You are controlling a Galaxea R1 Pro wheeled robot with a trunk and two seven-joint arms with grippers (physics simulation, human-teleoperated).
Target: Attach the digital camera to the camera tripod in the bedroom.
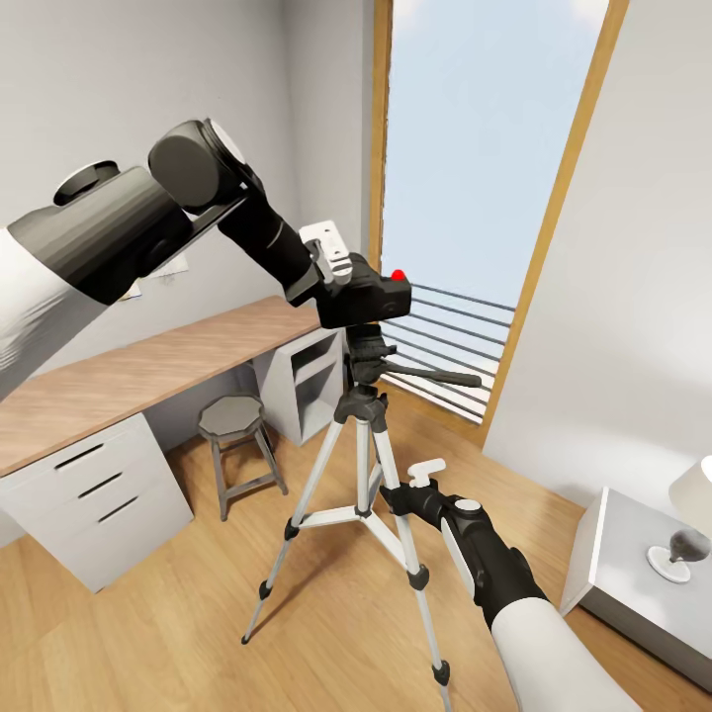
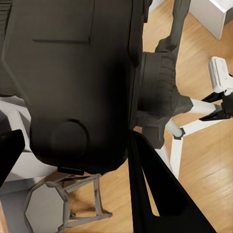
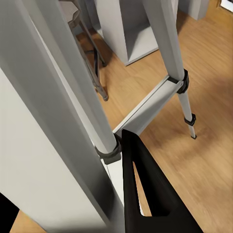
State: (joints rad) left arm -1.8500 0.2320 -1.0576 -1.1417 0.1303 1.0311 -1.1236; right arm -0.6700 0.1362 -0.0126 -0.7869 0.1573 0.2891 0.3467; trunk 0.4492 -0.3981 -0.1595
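Note:
The digital camera (image 1: 381, 297), black and boxy with a red dot on top, sits right above the black head (image 1: 366, 358) of the camera tripod (image 1: 358, 465), touching or nearly touching it. My left gripper (image 1: 358, 295) is shut on the camera; in the left wrist view the camera body (image 2: 73, 73) lies between the fingers (image 2: 160, 194), with the tripod head (image 2: 158, 92) beside it. The pan handle (image 1: 440, 377) sticks out to the right. Lower down, my right gripper (image 1: 388, 491) is shut on a silver tripod leg (image 3: 73, 97), which runs between its fingers (image 3: 145, 194).
A small octagonal-seated metal stool (image 1: 232, 420) stands just left of the tripod, in front of the long wood-topped desk (image 1: 129, 376) with white drawers (image 1: 94, 494). A tall wood-framed window (image 1: 475, 148) is behind. A white nightstand (image 1: 618, 554) with a lamp (image 1: 692, 494) stands at the right.

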